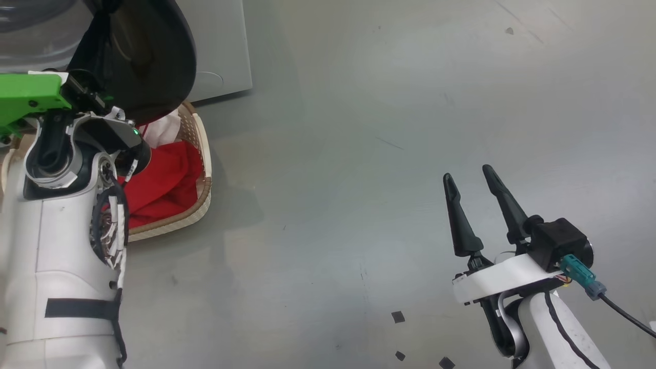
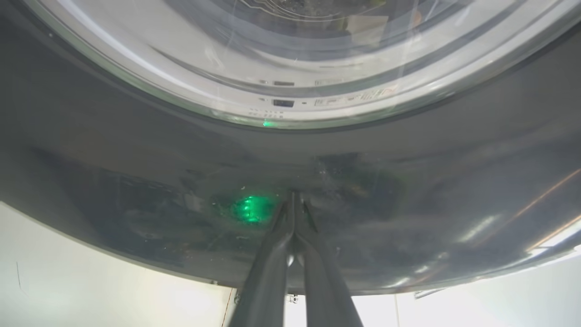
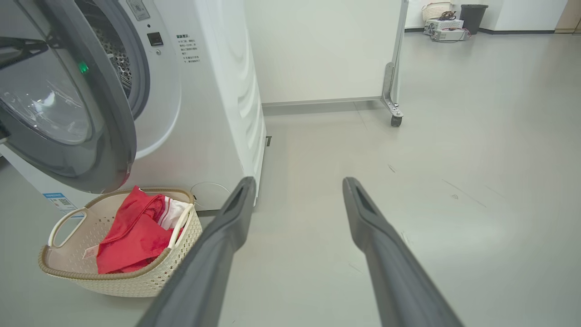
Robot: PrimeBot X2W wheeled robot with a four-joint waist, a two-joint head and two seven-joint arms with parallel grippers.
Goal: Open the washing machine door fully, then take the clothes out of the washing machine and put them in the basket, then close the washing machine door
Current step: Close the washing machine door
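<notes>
Left claw, closed, against door

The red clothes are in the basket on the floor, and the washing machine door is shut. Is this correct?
No. The red clothes are in the basket, but the washing machine door stands open; the right wrist view shows it.
</notes>
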